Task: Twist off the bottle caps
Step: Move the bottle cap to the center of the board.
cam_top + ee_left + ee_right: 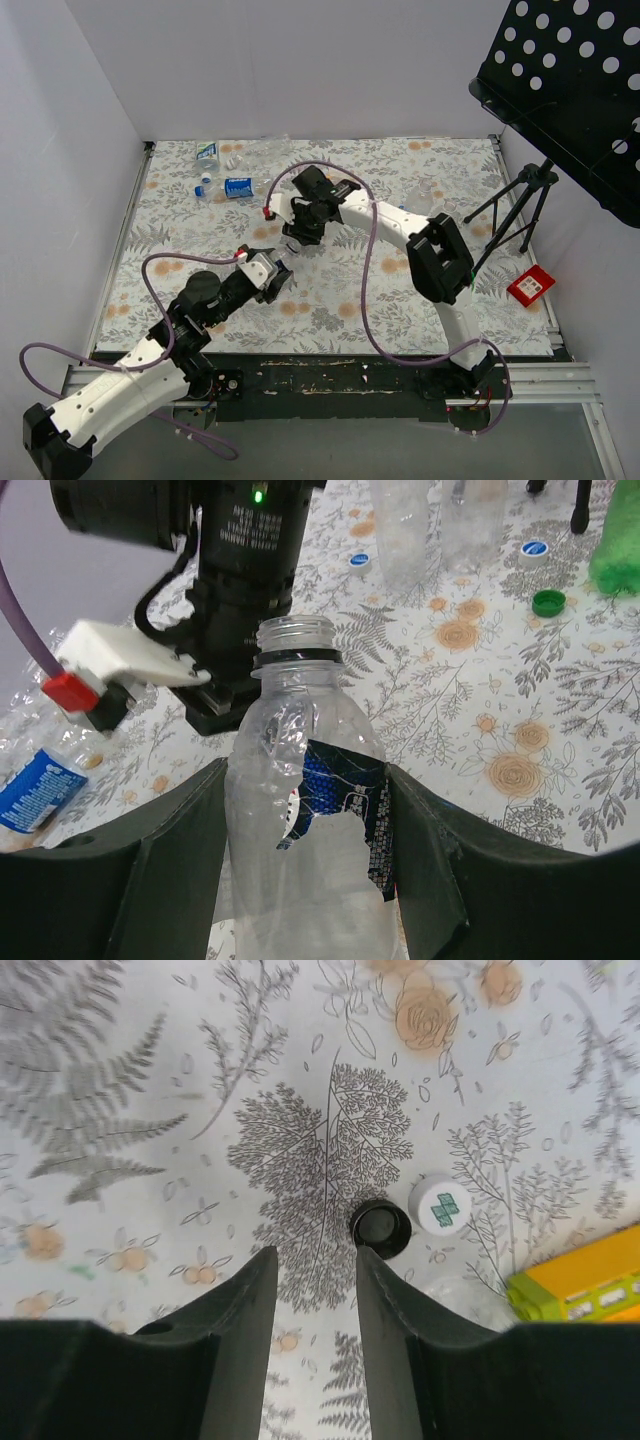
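Caps number two: black cap (381, 1230) beside white cap (440, 1206).

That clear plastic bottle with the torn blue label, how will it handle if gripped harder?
Probably light: the clear plastic bottle looks empty and uncapped. Likely to buckle, since its wall is crinkled in the left gripper. Tall and narrow, it may tip easily.

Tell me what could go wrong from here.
1. The black cap lies just beside a fingertip of the open right pincer. A sideways move could flick it into the white cap.
2. The left pincer grips a thin, dented bottle whose neck is open. It may buckle or slip.
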Motion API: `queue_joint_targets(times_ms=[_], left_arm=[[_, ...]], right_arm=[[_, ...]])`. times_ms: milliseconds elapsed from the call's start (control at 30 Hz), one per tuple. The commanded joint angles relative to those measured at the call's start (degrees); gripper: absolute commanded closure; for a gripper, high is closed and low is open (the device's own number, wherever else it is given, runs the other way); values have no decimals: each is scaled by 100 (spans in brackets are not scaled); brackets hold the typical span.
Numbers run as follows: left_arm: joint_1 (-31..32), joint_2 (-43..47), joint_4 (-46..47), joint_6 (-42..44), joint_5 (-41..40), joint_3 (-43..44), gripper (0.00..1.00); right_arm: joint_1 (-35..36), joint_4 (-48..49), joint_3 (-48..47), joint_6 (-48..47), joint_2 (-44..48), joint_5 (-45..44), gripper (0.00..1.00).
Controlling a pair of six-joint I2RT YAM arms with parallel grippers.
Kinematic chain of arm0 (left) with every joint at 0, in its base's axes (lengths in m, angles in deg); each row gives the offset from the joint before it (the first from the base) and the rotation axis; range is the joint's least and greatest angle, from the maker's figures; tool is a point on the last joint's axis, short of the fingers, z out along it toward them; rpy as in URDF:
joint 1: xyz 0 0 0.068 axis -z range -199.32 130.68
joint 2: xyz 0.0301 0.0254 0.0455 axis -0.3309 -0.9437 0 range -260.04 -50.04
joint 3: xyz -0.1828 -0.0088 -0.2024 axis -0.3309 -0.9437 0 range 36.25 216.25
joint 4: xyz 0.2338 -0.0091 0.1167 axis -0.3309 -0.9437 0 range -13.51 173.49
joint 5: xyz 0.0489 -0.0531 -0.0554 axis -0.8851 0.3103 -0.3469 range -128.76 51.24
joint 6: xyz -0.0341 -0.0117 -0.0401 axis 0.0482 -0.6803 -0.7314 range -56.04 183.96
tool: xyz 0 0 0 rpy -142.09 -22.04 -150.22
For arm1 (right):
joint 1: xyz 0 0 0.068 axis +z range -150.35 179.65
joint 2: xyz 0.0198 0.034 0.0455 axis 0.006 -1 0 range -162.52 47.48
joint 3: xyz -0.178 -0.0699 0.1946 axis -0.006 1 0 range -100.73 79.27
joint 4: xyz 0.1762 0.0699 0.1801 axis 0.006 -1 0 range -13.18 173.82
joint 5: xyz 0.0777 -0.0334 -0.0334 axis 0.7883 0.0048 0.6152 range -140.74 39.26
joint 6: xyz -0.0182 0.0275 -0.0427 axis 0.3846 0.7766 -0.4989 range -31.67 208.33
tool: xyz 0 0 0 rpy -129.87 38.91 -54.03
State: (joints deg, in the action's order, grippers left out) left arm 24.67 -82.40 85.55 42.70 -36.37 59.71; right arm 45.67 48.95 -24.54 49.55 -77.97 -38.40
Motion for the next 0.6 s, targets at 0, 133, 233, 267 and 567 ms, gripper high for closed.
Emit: queue_joint_targets(times_ms=[0,133,233,267,567], left_arm=[[-4,317,303,-168,15,-44,100],[-4,476,295,-396,138,132,100],[-4,581,250,-712,244,273,100],[-4,634,277,-826,261,316,100],[-4,442,1506,-2083,797,158,100]], right_arm=[[47,-177,80,64,1021,725,55],[47,-467,413,20,1425,1120,54],[47,-687,1001,-208,1969,1533,53],[47,-740,1229,-295,2233,1648,52],[-628,-38,3743,-289,4572,4168,26]])
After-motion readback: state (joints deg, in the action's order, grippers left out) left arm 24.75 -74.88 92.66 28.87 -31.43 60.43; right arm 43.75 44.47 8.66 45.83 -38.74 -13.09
